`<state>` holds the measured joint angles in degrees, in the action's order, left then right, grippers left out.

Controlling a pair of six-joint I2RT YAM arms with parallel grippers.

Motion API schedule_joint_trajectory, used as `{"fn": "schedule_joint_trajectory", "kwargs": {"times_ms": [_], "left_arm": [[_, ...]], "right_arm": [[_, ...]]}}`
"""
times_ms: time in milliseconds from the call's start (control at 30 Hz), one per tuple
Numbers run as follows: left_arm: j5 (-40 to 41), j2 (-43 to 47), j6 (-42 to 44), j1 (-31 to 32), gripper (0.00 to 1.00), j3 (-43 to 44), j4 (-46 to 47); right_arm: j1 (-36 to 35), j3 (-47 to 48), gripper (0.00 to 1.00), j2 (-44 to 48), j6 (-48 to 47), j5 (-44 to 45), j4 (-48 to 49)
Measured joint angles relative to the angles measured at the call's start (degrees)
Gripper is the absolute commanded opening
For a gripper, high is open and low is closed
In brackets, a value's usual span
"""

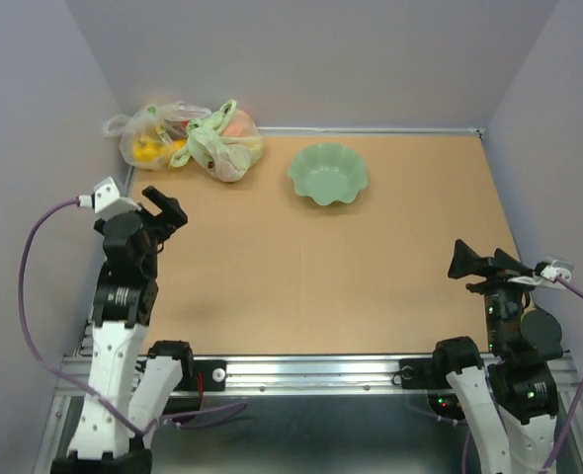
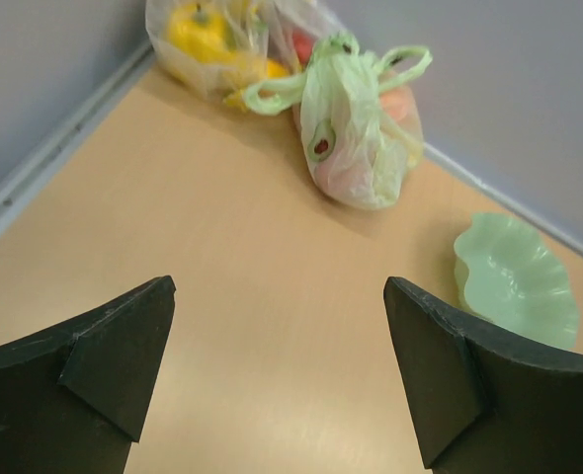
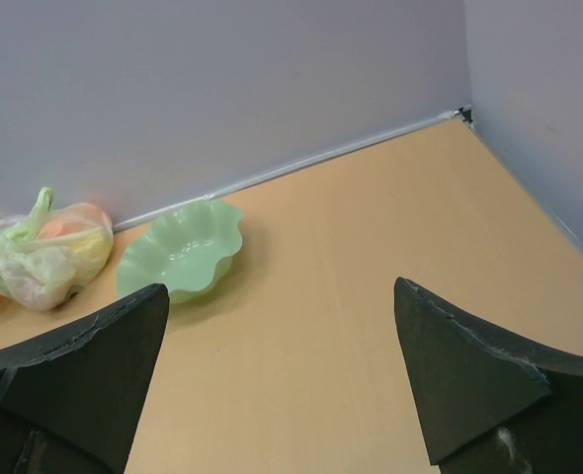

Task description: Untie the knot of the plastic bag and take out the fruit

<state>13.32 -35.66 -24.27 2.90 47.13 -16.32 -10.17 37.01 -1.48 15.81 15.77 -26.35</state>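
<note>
Left, about mid-height in the overhead view, the left claw (image 1: 165, 209) gapes wide with nothing in it, and the right claw (image 1: 477, 263) is spread just as wide, also empty. In the upper left of the frame the thin, crinkly pale green plastic bag (image 1: 227, 150) sits on the tan wooden table (image 1: 321, 281). Its knot (image 2: 343, 47) of twisted green handle loops is tied on top, and small round fruit (image 2: 321, 146) shows through the film. A clear whitish bag (image 1: 145, 138) with yellow items presses against its left side. A scalloped pale green bowl (image 1: 328, 174) lies to its right, apart.
</note>
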Motion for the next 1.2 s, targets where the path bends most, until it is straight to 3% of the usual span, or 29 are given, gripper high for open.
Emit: {"fn": "schedule_joint_trajectory", "kwargs": {"times_ms": [367,767,833,900,933,967,1000,1200], "left_arm": [[-3.8,-37.8,-8.2,0.0,0.99,13.0,6.8],[-2.3,-76.4,-10.6,0.0,0.97,45.9,14.3],[-1.7,-80.5,-10.7,0.0,0.88,49.8,14.7],[-1.6,-84.5,-10.8,0.0,0.7,53.0,14.8],[-1.6,-85.9,-11.0,0.0,0.45,54.0,14.9],[-1.6,-86.5,-10.9,0.0,0.29,54.2,14.9],[-1.8,-87.3,-10.9,0.0,0.01,54.2,14.6],[-2.9,-85.1,-9.8,0.5,0.0,50.7,14.7]], "right_arm": [[0.0,0.0,1.0,0.0,0.0,-4.3,-0.2],[0.0,0.0,1.0,-6.6,-4.3,-11.8,-0.2],[0.0,0.0,1.0,-8.2,-4.3,-12.2,-0.3],[0.0,0.1,1.0,-9.7,-4.3,-12.5,-0.3],[0.0,0.1,1.0,-10.5,-4.3,-12.6,-0.3],[0.0,0.1,1.0,-11.3,-4.3,-12.8,-0.3],[0.0,0.1,1.0,-12.0,-4.3,-12.9,-0.3],[0.0,0.4,1.0,-17.2,-5.0,-15.0,-0.3]]}}
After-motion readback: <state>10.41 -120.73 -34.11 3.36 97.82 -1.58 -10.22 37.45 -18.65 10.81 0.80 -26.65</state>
